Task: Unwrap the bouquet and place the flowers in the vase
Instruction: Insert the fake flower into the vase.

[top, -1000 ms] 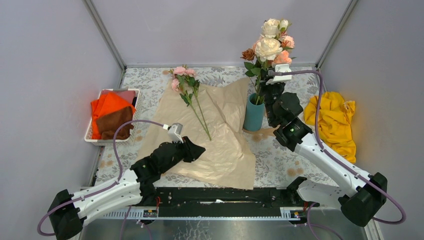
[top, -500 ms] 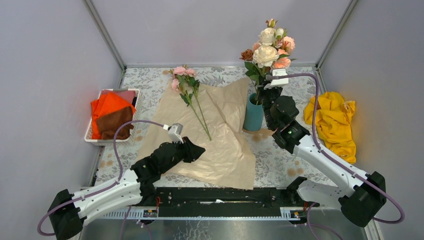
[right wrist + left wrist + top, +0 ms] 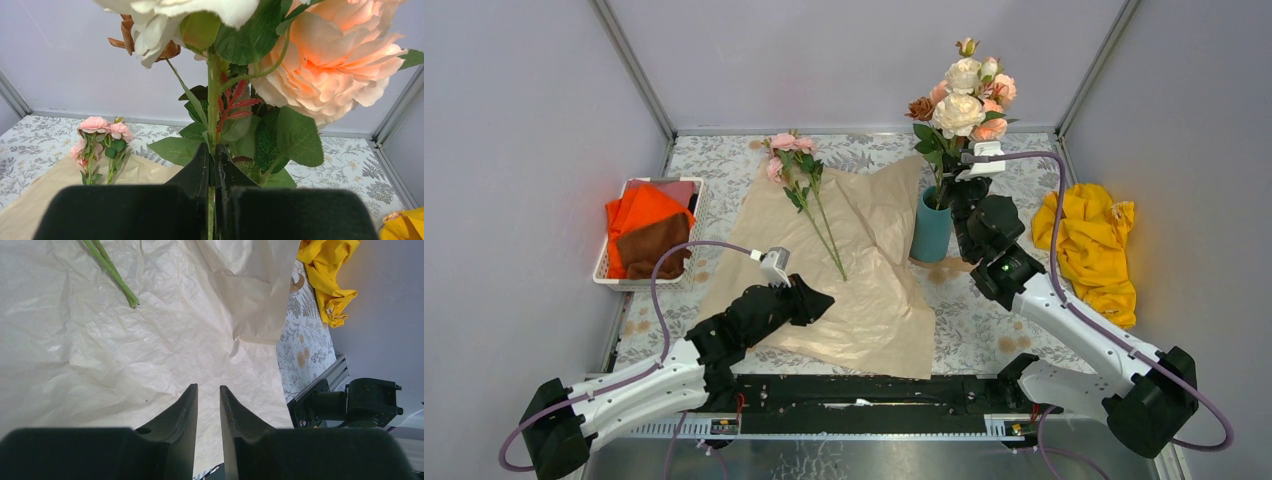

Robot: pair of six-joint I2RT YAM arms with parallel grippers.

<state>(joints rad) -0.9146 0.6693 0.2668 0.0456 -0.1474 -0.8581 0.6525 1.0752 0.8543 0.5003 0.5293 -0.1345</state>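
Observation:
My right gripper [image 3: 954,172] is shut on the green stem [image 3: 213,105] of a bunch of cream, peach and pink flowers [image 3: 964,95], held upright above the teal vase [image 3: 931,232]. The stems reach down to the vase mouth. In the right wrist view the fingertips [image 3: 213,150] pinch the stem under a big peach rose [image 3: 330,60]. A few pink roses [image 3: 790,152] lie on the opened tan paper [image 3: 864,270], also visible in the right wrist view [image 3: 97,127]. My left gripper [image 3: 821,300] hovers low over the paper [image 3: 150,340], slightly open [image 3: 208,387] and empty, near a cut stem end [image 3: 131,301].
A white basket [image 3: 614,275] with orange and brown cloths stands at the left edge. A yellow cloth [image 3: 1089,240] lies at the right, also showing in the left wrist view [image 3: 327,270]. Walls close in the table on three sides.
The right gripper has lowered the bunch a little toward the vase. The left arm and the roses on the paper have not moved.

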